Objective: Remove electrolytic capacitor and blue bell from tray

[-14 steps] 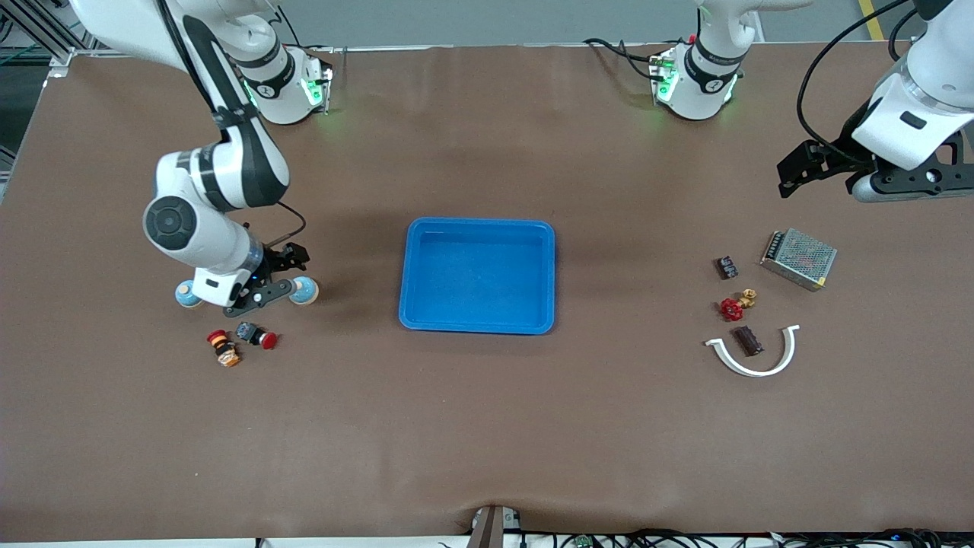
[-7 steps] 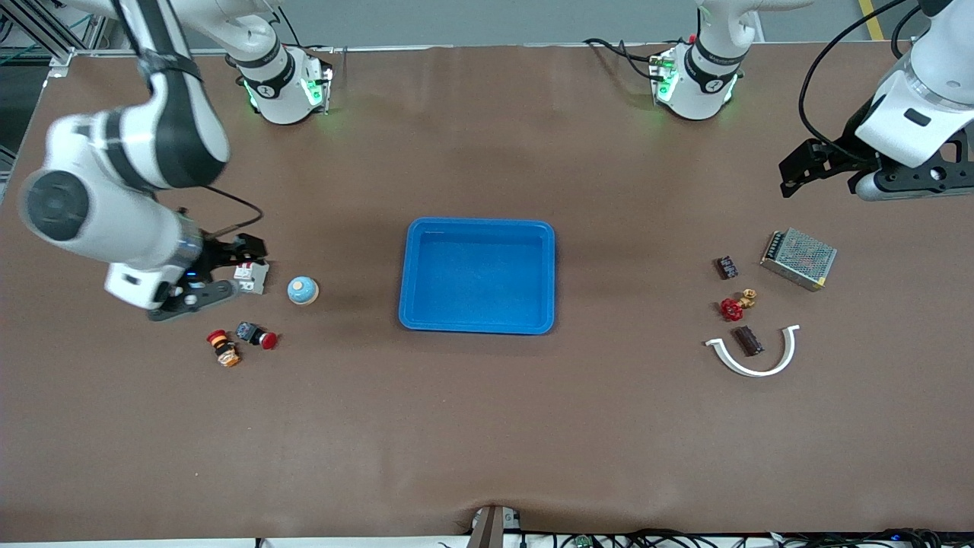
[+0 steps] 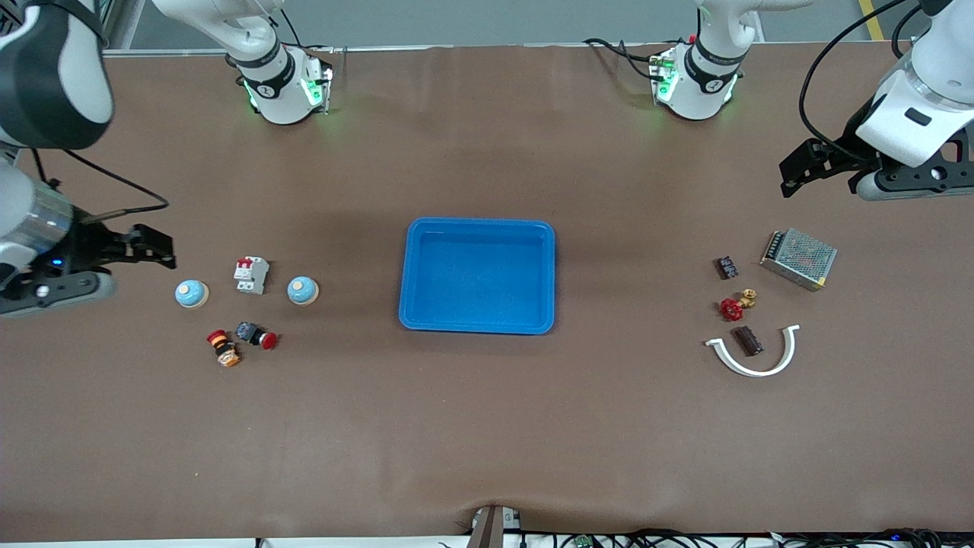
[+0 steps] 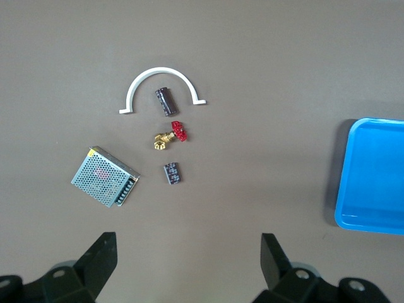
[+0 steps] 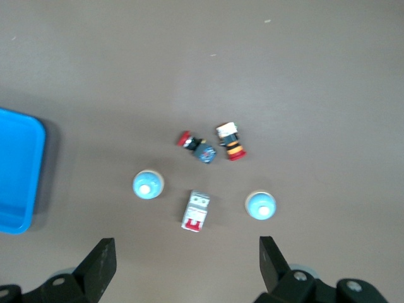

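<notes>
Two blue bells stand at the right arm's end of the table, one [image 3: 191, 294] [image 5: 261, 205] closer to that end, the other [image 3: 303, 290] [image 5: 149, 184] closer to the blue tray [image 3: 478, 228]. Two dark capacitors lie at the left arm's end: one [image 3: 727, 266] [image 4: 172, 173] beside a metal box, one [image 3: 747, 340] [image 4: 163, 101] inside a white arc. My right gripper [image 3: 152, 246] [image 5: 183, 262] hangs open and empty over bare table beside the outer bell. Over bare table by the metal box, my left gripper [image 3: 791, 173] [image 4: 186, 259] is open and empty too.
A white and red breaker [image 3: 251, 275] stands between the bells. Two push buttons [image 3: 256, 335] [image 3: 223, 348] lie nearer the camera. A mesh metal box [image 3: 798, 258], a red-handled valve [image 3: 736, 305] and a white arc [image 3: 755, 355] lie by the capacitors.
The right arm has lifted off the bells and swung out toward its end of the table, uncovering one bell and the breaker. The left arm has barely moved.
</notes>
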Controlling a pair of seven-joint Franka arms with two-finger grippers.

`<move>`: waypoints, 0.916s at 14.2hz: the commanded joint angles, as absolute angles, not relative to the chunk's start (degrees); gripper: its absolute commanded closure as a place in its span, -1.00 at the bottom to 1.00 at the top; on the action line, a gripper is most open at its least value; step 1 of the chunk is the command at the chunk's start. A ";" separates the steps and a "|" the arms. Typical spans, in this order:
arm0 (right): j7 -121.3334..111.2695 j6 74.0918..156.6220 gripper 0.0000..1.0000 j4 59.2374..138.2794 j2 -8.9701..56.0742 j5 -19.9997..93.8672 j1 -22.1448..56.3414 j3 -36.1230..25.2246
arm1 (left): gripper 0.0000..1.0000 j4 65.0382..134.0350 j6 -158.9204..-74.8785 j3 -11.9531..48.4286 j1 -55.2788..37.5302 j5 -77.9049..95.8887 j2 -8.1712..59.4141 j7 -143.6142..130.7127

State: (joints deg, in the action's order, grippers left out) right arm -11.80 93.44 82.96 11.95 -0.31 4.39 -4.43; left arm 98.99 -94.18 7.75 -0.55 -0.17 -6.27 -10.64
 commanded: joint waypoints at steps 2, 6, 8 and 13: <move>-11.16 91.32 -1.00 79.20 11.95 -0.44 -0.25 -4.49 | -1.00 98.61 -93.25 7.47 -0.53 0.35 -6.77 -9.32; -5.92 91.75 -1.00 77.34 11.87 1.74 -1.40 -4.66 | -1.00 98.61 -93.25 7.47 -0.62 0.35 -6.77 -9.32; -0.98 92.81 -1.00 77.34 11.87 1.67 -1.23 -4.48 | -1.00 98.61 -93.25 7.47 -0.53 0.35 -6.77 -9.23; -2.29 93.70 -1.00 78.04 10.20 2.28 -1.41 -4.48 | -1.00 98.61 -93.25 7.38 -0.53 0.35 -6.68 -9.23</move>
